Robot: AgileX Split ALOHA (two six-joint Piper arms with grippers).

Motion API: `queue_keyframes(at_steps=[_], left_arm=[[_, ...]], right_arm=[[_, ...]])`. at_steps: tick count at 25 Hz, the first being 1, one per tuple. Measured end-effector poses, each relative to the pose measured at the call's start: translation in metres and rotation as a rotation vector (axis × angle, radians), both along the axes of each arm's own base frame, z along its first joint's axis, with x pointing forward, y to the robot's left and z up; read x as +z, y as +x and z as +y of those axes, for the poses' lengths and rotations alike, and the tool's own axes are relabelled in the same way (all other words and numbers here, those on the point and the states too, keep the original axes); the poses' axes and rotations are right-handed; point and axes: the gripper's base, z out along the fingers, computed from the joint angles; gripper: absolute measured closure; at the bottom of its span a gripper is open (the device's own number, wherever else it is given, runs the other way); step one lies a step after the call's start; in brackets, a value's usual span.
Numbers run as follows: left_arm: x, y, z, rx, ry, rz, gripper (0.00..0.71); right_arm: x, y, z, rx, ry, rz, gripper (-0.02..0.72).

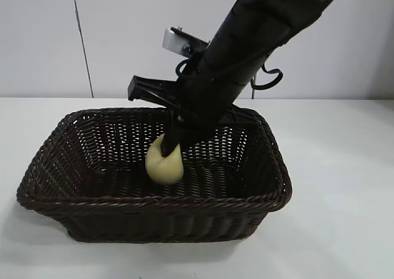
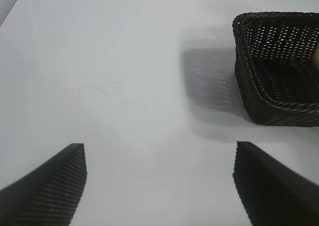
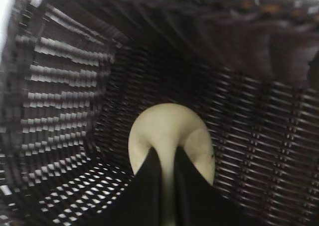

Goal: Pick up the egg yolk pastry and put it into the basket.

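Inside the basket (image 1: 68,168), the right end effector (image 1: 172,145) reaches down with the pastry (image 1: 164,162) pinched edge-on between its narrow fingers (image 3: 149,186), low over the woven floor near the middle; whether it rests on the floor cannot be told. The carry looks all but done: what seems left is letting go and lifting clear. The left end effector (image 2: 159,181) is parked over the bare worktop (image 2: 124,61) beside the basket, fingers spread wide and holding nothing.

Right pincer (image 3: 167,186) slants steeply down, fingers nearly closed; left pincer (image 2: 159,186) hangs parked, fingers spread wide.
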Motion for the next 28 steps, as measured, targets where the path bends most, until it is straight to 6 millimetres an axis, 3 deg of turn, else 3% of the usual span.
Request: queue_keyframes(at_steps=[3, 6, 9, 15, 22, 28], left_arm=[[0.000, 0.000, 0.000, 0.000, 0.000, 0.000, 0.121], [0.000, 0.000, 0.000, 0.000, 0.000, 0.000, 0.121], [0.000, 0.000, 0.000, 0.000, 0.000, 0.000, 0.121], [0.000, 0.000, 0.000, 0.000, 0.000, 0.000, 0.121], [0.000, 0.000, 0.000, 0.000, 0.000, 0.000, 0.121], [0.000, 0.000, 0.000, 0.000, 0.000, 0.000, 0.121]], right_arm=[[0.001, 0.000, 0.000, -0.001, 0.002, -0.001, 0.461], [0.001, 0.000, 0.000, -0.001, 0.003, -0.001, 0.243], [0.001, 0.000, 0.000, -0.002, 0.004, 0.000, 0.132], [0.009, -0.001, 0.003, 0.032, 0.002, 0.041, 0.102], [0.060, 0.012, 0.013, 0.115, -0.010, 0.001, 0.102], [0.081, 0.026, -0.007, 0.060, -0.177, -0.025, 0.102]])
